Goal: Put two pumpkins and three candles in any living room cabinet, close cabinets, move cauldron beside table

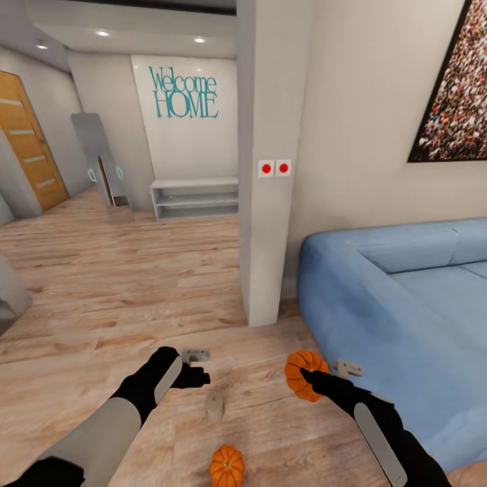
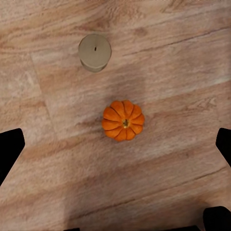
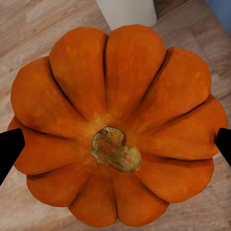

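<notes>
Pumpkin number one is in my right gripper, jaws pressed against its ribbed sides, lifted off the wooden floor just beside the blue sofa. In the right wrist view its stem sits dead centre between my fingertips. My left gripper hangs with jaws spread wide and holding nothing; below it the second pumpkin rests on the floor, one candle near it. Two small grey metal pieces show by my grippers, one close to the sofa. Pick-up stage, I reckon. Next call: grab another item with the left, then find that cabinet.
</notes>
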